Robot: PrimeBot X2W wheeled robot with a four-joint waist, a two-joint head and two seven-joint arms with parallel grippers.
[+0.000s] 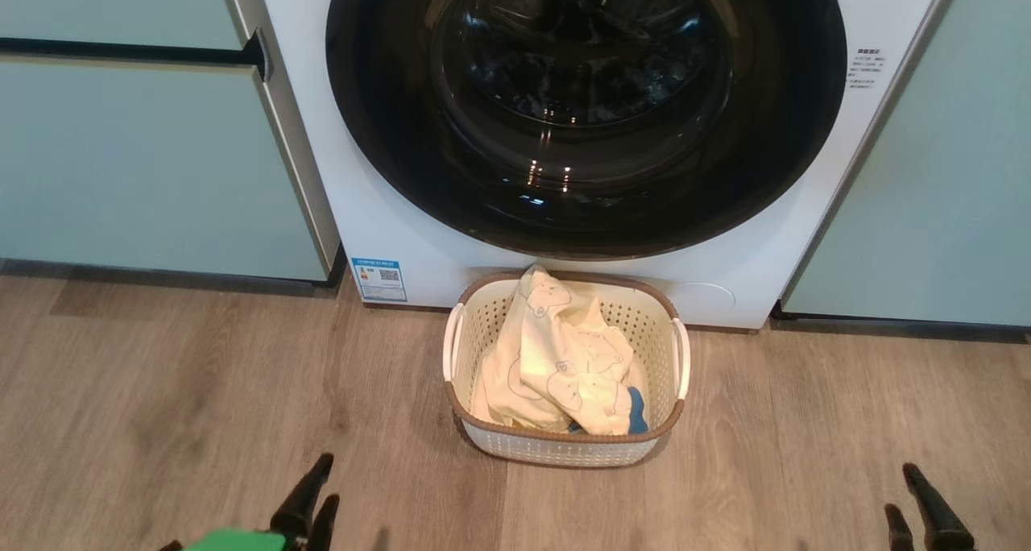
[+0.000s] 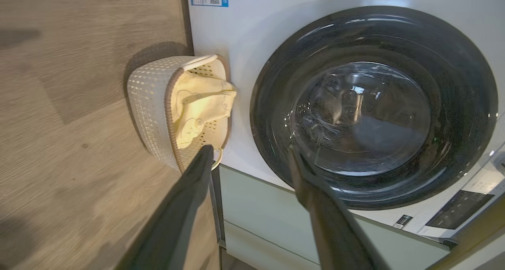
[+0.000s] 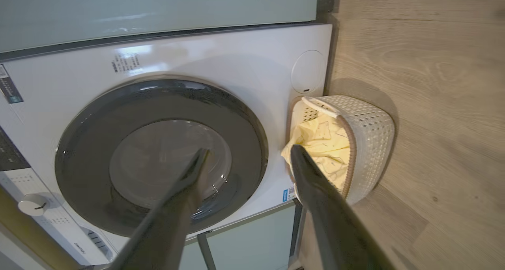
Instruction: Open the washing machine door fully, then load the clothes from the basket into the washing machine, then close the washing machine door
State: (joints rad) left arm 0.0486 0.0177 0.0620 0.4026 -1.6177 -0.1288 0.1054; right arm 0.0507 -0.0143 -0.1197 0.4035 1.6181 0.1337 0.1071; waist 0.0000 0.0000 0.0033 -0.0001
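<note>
Head view, and the washing machine point(image 1: 395, 229) stands white and square at the far side. The washing machine door point(image 1: 584, 108) is shut flat against its front, a glossy black ring round a bulging porthole, with the drum dim behind the glass. A blue sticker point(image 1: 379, 279) sits low on the machine's left corner, and pale green cabinet panels point(image 1: 121, 164) flank it on both sides.

Down on the wood floor point(image 1: 161, 390) is the basket point(image 1: 564, 450), directly below the door, its far rim just beside the foot of the machine. The clothes point(image 1: 564, 358) are heaped inside, cream with bear outlines, one fold poking up over the far rim. A small blue cloth point(image 1: 636, 410) is tucked in at the near right corner.

Now the arms: the left gripper point(image 1: 328, 480) is low at the near left and the right gripper point(image 1: 900, 488) low at the near right, both over bare floor and well apart from the basket. In the left wrist view the two dark fingers point(image 2: 191, 191) are spread wide with nothing between them, pointing toward door and basket. It's the same in the right wrist view, fingers point(image 3: 315, 203) parted and empty.
</note>
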